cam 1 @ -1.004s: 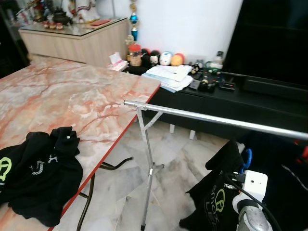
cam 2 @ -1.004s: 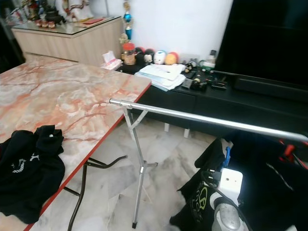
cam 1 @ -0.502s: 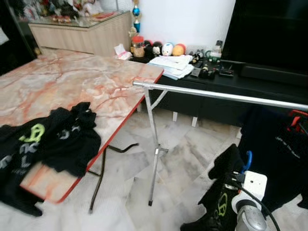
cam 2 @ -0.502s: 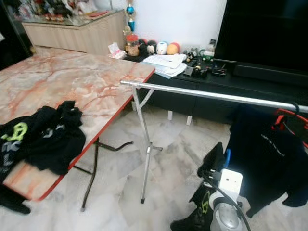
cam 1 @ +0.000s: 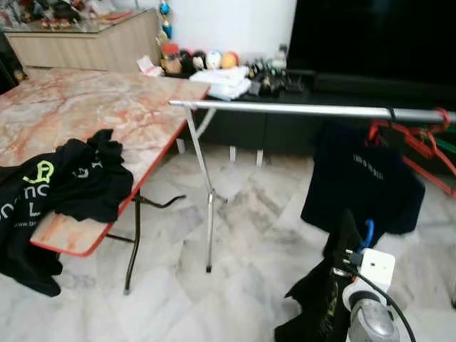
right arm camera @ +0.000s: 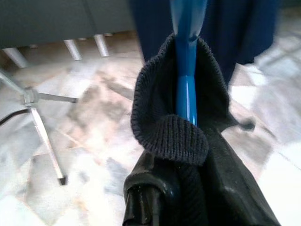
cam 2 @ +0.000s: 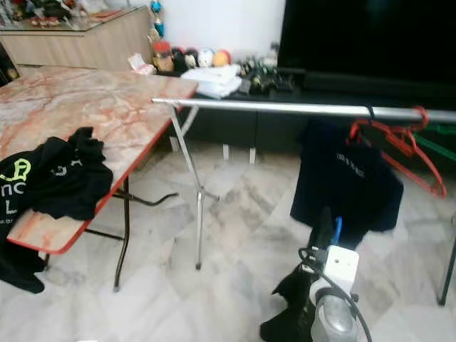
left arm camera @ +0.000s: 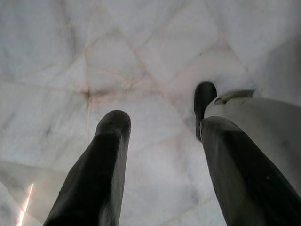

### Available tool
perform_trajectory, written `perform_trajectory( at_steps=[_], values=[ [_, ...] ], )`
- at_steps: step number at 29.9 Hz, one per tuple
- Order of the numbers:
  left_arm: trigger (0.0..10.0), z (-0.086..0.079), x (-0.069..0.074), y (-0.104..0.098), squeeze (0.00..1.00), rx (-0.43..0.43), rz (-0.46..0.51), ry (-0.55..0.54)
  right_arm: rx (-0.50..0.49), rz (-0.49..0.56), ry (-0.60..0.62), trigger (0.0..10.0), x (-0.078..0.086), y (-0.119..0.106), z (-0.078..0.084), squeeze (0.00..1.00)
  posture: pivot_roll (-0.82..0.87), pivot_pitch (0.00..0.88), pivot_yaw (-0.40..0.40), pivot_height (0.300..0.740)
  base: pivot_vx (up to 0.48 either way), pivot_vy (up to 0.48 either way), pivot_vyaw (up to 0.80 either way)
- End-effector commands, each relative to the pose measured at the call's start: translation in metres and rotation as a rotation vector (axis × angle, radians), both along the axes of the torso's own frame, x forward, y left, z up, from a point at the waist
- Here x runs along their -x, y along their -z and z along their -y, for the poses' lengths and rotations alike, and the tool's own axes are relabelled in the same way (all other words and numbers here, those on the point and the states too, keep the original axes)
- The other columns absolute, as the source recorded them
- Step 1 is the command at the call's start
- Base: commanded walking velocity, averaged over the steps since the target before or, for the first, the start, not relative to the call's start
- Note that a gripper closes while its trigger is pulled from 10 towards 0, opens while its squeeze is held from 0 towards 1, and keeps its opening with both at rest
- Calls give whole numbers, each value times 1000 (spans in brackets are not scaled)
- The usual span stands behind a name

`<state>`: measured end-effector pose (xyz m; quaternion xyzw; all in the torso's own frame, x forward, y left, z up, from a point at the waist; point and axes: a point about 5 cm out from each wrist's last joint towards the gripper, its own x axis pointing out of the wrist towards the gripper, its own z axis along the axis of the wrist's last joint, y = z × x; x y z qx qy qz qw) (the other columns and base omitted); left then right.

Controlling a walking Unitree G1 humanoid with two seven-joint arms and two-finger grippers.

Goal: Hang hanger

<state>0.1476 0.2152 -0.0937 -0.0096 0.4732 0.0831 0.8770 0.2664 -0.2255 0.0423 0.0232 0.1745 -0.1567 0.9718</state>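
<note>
The right hand (right arm camera: 188,188) pinches a blue hanger (right arm camera: 186,56) with a black shirt (cam 1: 320,299) on it, low over the marble floor (cam 1: 249,235), near the rail (cam 1: 299,109). The left hand (left arm camera: 160,136) hangs spread over the floor. More black clothes (cam 1: 64,182) lie on the desk (cam 1: 85,114) at left. Open floor lies between desk and rail.

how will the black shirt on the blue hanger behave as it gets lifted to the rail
Probably floppy: the black shirt sags in loose folds below the right pincer. The blue hanger looks rigid, so it should carry the shape. The shirt will likely swing, and could brush the steel rail.
</note>
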Motion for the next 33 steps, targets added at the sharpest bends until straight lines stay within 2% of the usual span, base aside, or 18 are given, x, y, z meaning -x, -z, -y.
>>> perform_trajectory(
  at_steps=[1, 13, 18, 23, 28, 33],
  values=[
    [10000, -13, 10, 1, 0, -19, -31, -16, 3, 40, -16, 10000, -6, -7, -5, 0, -10, 45, 45, 740, -341, 0, 0],
    [10000, -26, 17, 0, 0, -33, -47, -13, -30, 22, 34, 10000, -7, 3, -6, 0, -12, 0, 73, 740, -352, 0, 0],
    [10000, -14, 13, 2, 0, -26, -37, -3, -41, 15, 47, 10000, -7, 6, -4, 0, -5, 0, 70, 740, -345, 0, 0],
    [10000, -10, 15, 3, 0, -22, -35, 3, -42, -5, 63, 10000, -7, 12, -1, 0, 5, 0, 61, 740, 0, 0, 0],
    [10000, -3, 10, 2, 0, 11, 8, 13, -38, -10, 51, 10000, -11, 11, -2, 0, 10, 0, 54, 740, 0, 0, 0],
    [10000, 1, 6, 1, 0, 6, 22, 18, -38, -1, 36, 10000, -12, 12, -2, 0, 8, 0, 45, 740, 0, 0, 0]
  ],
)
